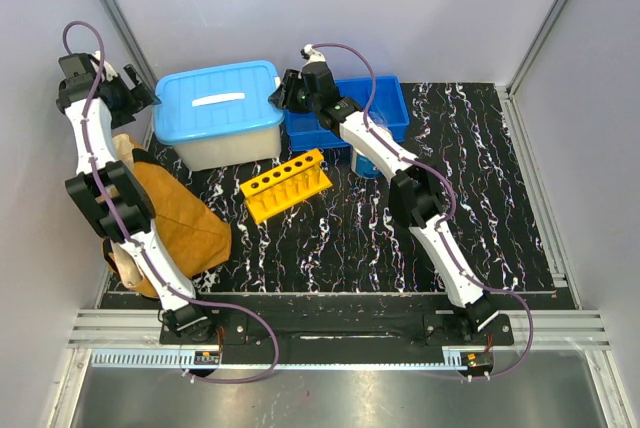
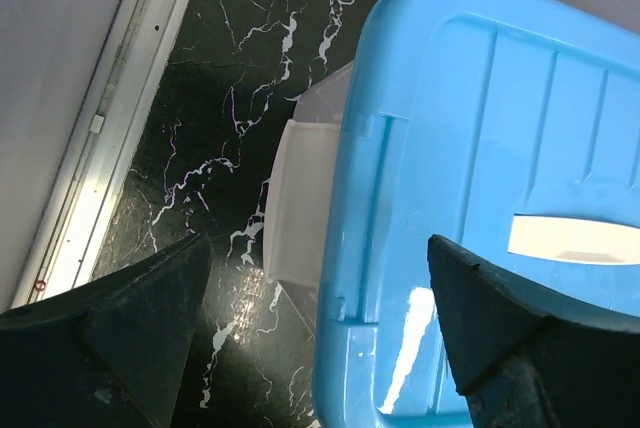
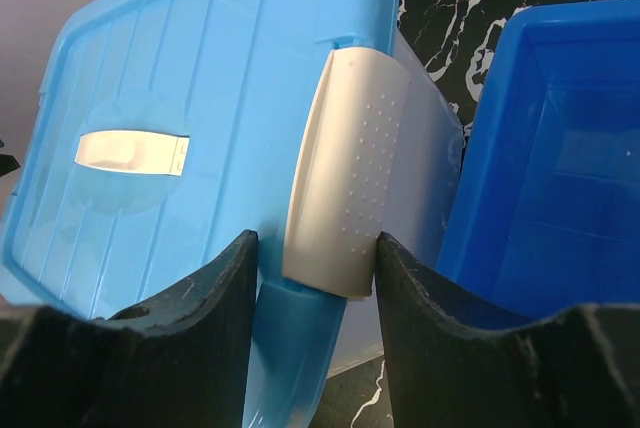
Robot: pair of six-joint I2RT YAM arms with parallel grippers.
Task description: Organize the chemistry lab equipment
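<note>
The yellow test-tube rack point(image 1: 287, 184) lies on the black marbled table in front of a clear box with a light-blue lid point(image 1: 218, 108). No tubes, goggles or small yellow piece show. My left gripper point(image 1: 143, 96) is open at the box's left end; in the left wrist view point(image 2: 318, 240) its jaws straddle the lid edge point(image 2: 480, 148) below the white latch point(image 2: 300, 198). My right gripper point(image 1: 280, 98) is at the box's right end; in the right wrist view point(image 3: 316, 238) its jaws are closed on the lid's edge at the white latch point(image 3: 350, 188), the right finger touching it.
An open dark-blue bin point(image 1: 385, 108) stands right of the lidded box, also in the right wrist view point(image 3: 560, 168). A big tan bag point(image 1: 175, 218) lies at the left under the left arm. White walls close in on the left, back and right.
</note>
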